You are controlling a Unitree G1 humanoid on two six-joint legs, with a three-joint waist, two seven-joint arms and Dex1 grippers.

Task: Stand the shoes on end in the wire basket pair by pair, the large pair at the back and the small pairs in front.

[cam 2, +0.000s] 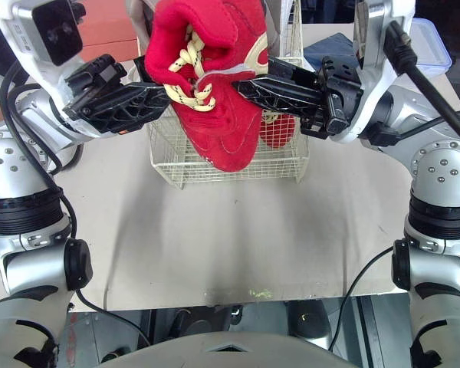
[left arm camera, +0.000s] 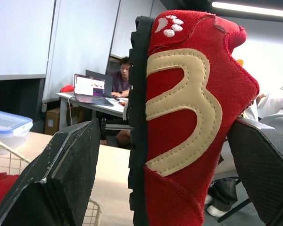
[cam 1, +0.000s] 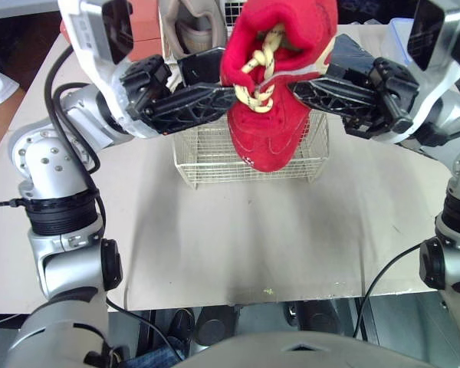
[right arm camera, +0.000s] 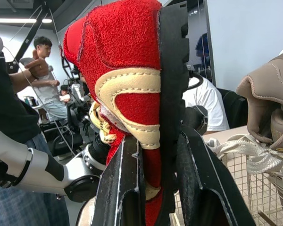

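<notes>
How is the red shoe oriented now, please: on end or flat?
On end: the red shoe hangs toe down, laced opening up, held aloft by the right hand in front of the wire basket.

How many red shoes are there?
2: one red suede shoe held up in the right fingers; another red shoe inside the white wire basket. More may be hidden.

The raised red shoe [cam 1: 272, 115] covers the middle of the wire basket [cam 1: 207, 157], so what stands behind it cannot be told. The shoe's upper end is cut off by the top edge. A second red shoe [cam 2: 280, 130] shows at its 4 o'clock, mostly covered. At the basket's 11 o'clock a beige shoe [cam 1: 192, 27] is cropped at the top and partly hidden by the left pincer [cam 1: 226, 77]. At the bench's [cam 1: 253, 230] 1 o'clock a plastic box [cam 2: 433, 42] is partly hidden by the right arm.
</notes>
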